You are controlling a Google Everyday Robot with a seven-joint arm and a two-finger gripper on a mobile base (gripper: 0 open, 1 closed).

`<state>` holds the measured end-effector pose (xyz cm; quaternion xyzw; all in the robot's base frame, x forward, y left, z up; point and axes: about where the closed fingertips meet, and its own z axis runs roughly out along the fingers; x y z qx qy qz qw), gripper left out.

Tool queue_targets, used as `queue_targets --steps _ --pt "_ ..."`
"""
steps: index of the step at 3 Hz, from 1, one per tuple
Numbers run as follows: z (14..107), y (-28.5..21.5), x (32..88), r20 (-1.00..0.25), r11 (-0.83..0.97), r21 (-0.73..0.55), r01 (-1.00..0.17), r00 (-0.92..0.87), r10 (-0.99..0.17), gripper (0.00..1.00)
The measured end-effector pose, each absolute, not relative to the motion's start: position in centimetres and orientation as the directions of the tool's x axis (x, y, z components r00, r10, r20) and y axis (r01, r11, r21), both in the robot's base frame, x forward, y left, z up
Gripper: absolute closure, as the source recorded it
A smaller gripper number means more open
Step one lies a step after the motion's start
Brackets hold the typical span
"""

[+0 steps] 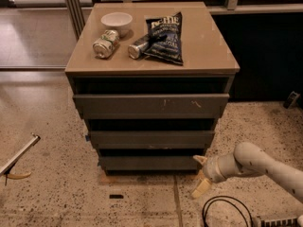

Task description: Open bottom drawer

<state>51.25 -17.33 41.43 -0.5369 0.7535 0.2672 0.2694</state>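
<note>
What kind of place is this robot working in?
Likely an office or lab snack corner: speckled terrazzo floor, a tan-topped grey drawer cabinet carrying a dark crisp bag, metal cans and a white bowl. The pale two-finger gripper is open, low beside the dark grey bottom drawer.

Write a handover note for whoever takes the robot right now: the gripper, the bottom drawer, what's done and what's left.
Gripper: open, holding nothing, low near the floor at the right end of the bottom drawer. Its upper finger is by the front's right corner; contact unclear.
Bottom drawer: lowest of three, does not look pulled out.
Done: gripper is in place beside the drawer.
Left: catch the drawer front and pull it open.
</note>
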Motion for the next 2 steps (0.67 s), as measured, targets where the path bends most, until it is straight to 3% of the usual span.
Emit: queue_targets --steps 1,2 --pt "37.9 -15.3 52.3 -0.806 0.194 0.124 -0.973 -0.213 -0.553 0.0" --pt "34.5 -15.1 51.6 -0.824 0.186 0.147 -0.972 -0.224 -0.521 0.0"
